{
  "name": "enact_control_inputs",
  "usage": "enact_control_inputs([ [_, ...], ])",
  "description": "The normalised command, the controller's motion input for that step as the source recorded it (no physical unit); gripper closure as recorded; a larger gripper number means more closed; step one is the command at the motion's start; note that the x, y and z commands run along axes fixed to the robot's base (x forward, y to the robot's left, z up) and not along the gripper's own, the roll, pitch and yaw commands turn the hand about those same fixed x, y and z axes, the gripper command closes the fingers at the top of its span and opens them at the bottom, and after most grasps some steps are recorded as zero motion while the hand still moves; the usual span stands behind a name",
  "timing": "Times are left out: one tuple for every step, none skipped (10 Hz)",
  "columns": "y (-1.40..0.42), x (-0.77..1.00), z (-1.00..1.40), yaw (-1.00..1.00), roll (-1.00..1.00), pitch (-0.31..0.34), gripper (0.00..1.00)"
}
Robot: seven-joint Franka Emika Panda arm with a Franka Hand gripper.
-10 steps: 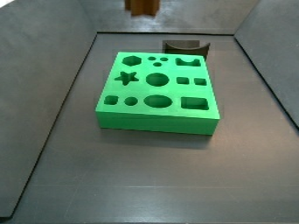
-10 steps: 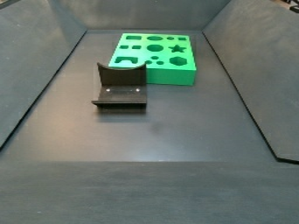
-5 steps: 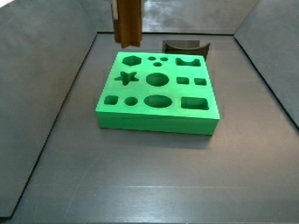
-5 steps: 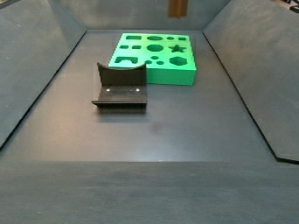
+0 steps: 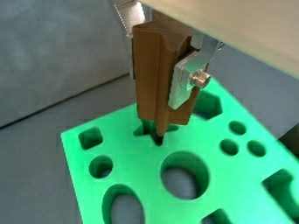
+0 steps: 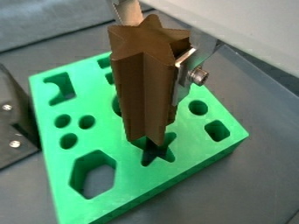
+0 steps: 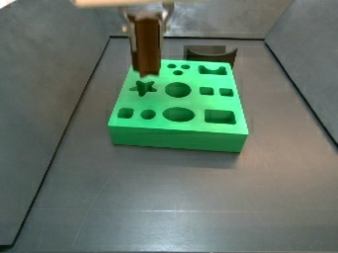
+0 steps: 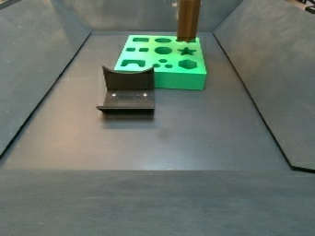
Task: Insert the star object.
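Tall ridged reddish-brown star object [image 6: 146, 83], pinched by gripper [image 6: 152, 61], upright just above green block's [image 7: 179, 124] star hole [image 6: 156, 150]; dark grey floor [image 8: 160, 157], grey walls around block.

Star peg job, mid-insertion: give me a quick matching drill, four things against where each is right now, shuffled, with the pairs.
Things:
1. star object
2. gripper
3. green block
4. fixture

Places:
A. flat on the floor
B. upright, lower end over the star hole
C. beside the block, apart from the peg
D. clamped on the peg's upper part

Pairs: 1-B, 2-D, 3-A, 4-C
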Motion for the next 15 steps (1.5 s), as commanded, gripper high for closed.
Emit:
enact_control_inputs([
  [-0.1,-0.32,-0.68,0.15,0.25,-0.21,1.0],
  [-0.1,-0.28,-0.58,0.21,0.22,-0.211,1.0],
  [0.0,-0.09,-0.4,0.31,0.24,-0.126,1.0],
  [0.0,0.0,-0.25,0.4,0.34,-0.073,1.0],
  [0.0,0.05,-0.22,0.39,0.39,-0.024,1.0],
  [0.0,0.22,-0.3,0.35,0.36,0.0,1.0],
  [0.0,0.33,-0.49,0.3,0.17,0.027,1.0],
  [0.0,0.48,-0.56,0.3,0.13,0.089,1.0],
  [0.0,0.49,-0.57,0.28,0.12,0.111,1.0],
  [0.0,0.33,-0.58,0.27,0.06,0.076,1.0],
  [0.0,0.09,-0.61,0.22,0.0,0.017,1.0],
  [-0.07,0.0,-0.49,0.19,0.0,0.0,1.0],
  [-0.11,-0.12,-0.31,0.18,0.0,-0.019,1.0],
  [-0.13,-0.21,-0.19,0.2,0.0,-0.071,1.0],
  [-0.13,-0.13,-0.21,0.13,0.0,-0.044,1.0],
])
